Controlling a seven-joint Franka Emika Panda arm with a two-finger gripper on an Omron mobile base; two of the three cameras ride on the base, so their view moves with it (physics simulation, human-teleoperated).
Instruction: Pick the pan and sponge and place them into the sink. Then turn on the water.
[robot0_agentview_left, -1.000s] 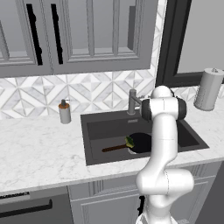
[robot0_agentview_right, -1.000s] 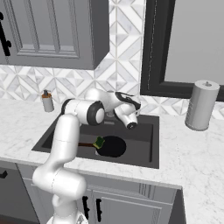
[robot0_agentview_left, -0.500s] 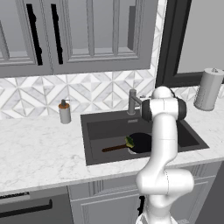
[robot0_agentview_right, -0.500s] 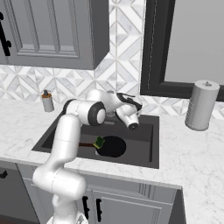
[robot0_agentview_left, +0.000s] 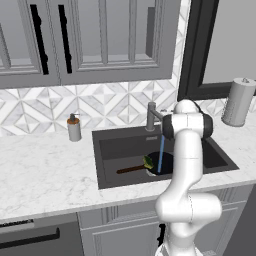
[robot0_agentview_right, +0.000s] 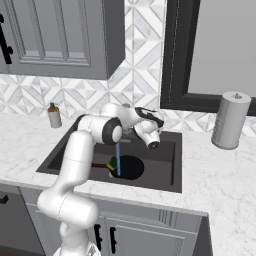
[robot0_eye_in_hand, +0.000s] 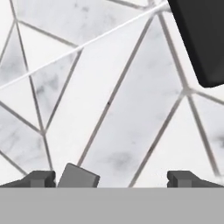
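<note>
above the back of the sink, the two small dark fingers (robot0_eye_in_hand: 111, 178) of the white arm stand spread wide with the grey faucet handle between them; in the hand view their tips (robot0_eye_in_hand: 40, 178) point at the grey-and-white marble tile wall (robot0_eye_in_hand: 118, 100), with a dark frame corner (robot0_eye_in_hand: 201, 39) at the upper right. in the right base view the fingers (robot0_agentview_right: 153, 144) are hidden behind the arm's wrist.

just below, the large rectangular dark-grey recessed sink (robot0_agentview_left: 120, 147) (robot0_agentview_right: 165, 165) holds both task things. the round flat black frying pan (robot0_agentview_left: 166, 162) (robot0_agentview_right: 131, 167) lies on the basin floor, its long thin dark-brown handle (robot0_agentview_left: 131, 169) pointing left. the small yellow-green sponge with a dark green face (robot0_agentview_left: 148, 162) (robot0_agentview_right: 112, 163) rests at the pan's left rim, where the handle meets it.

a thin straight blue stream of water (robot0_agentview_left: 160, 154) (robot0_agentview_right: 118, 159) falls from the grey metal faucet (robot0_agentview_left: 152, 116) at the sink's back rim, down onto the pan.

further out, on the white marble countertop (robot0_agentview_left: 45, 170) (robot0_agentview_right: 225, 180), a small grey soap bottle (robot0_agentview_left: 74, 128) (robot0_agentview_right: 54, 116) stands left of the sink, and a grey paper-towel roll (robot0_agentview_left: 238, 102) (robot0_agentview_right: 229, 120) stands well to the right. grey cabinets (robot0_agentview_left: 100, 40) hang above.
</note>
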